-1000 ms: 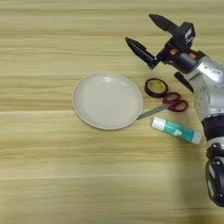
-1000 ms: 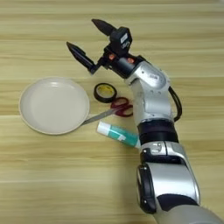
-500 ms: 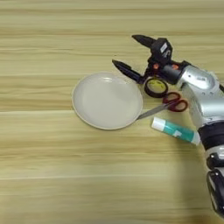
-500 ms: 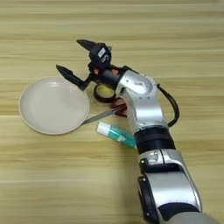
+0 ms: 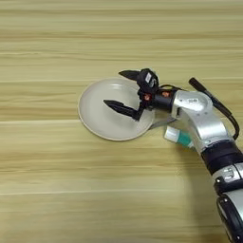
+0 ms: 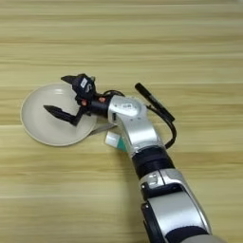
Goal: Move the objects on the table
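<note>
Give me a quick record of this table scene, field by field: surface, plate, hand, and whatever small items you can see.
surface: wooden table, light grain
plate: round cream plate, nothing lying in it
hand: right hand over the plate, two black fingers spread open, holding nothing
glue stick: white glue stick with teal label, lying right of the plate, partly under the forearm
marker: slim black marker lying diagonally beyond the arm
other: a grey strip at the plate's right rim, mostly hidden by the arm
</note>
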